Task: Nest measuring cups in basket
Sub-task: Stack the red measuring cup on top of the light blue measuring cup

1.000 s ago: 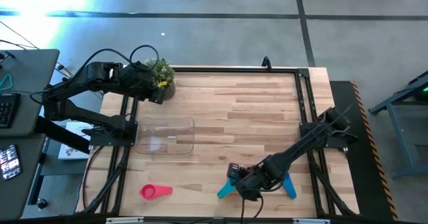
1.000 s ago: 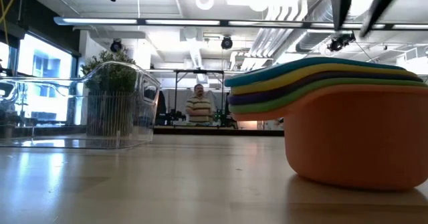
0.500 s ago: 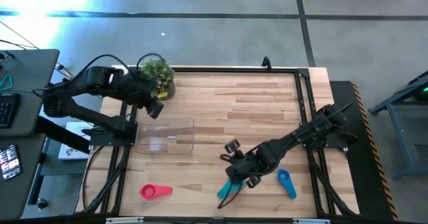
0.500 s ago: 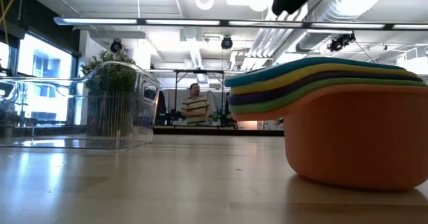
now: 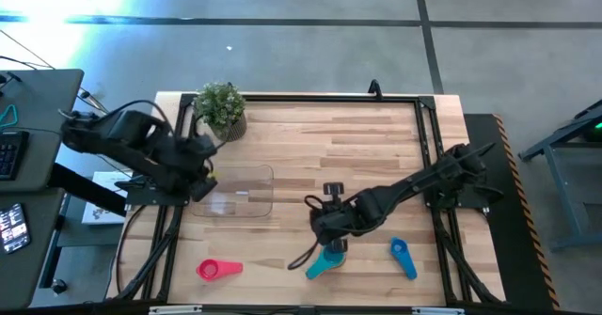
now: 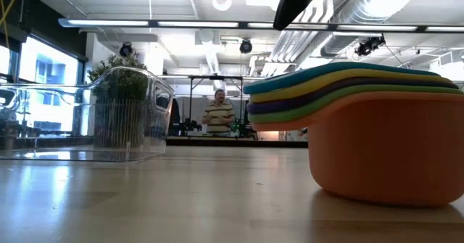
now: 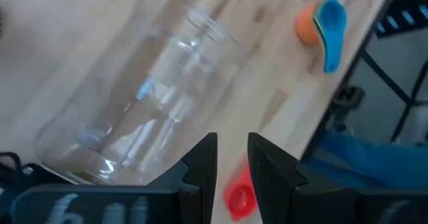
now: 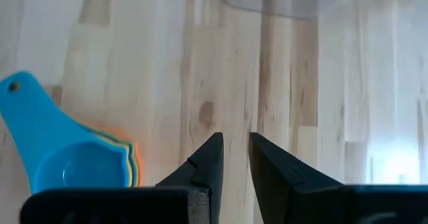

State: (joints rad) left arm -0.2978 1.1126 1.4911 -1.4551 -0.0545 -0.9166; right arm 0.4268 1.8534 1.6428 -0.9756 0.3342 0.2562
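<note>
A nested stack of measuring cups [image 5: 324,259] stands near the table's near edge, light blue on top and orange at the bottom [image 6: 377,149]. It also shows in the right wrist view [image 8: 73,164] and the left wrist view [image 7: 324,23]. A blue cup [image 5: 403,257] lies alone to its right. A red-pink cup [image 5: 218,270] lies near the near-left corner. The clear basket [image 5: 235,191] rests flat on the table, left of centre. My right gripper [image 5: 327,235] hovers slightly open just beyond the stack. My left gripper [image 5: 202,169] hangs slightly open over the basket's left end [image 7: 147,97].
A small potted plant [image 5: 221,108] stands at the far-left corner, beyond the basket. Bare wood stretches across the table's middle and far right. Black frame rails run along both sides. A person [image 6: 220,112] stands in the room behind the table.
My left gripper has swung from beside the plant toward the near edge and now hangs over the basket's left end. My right gripper has risen off the stack and moved a little toward the far edge and the left. The cups and the basket stayed where they were.
</note>
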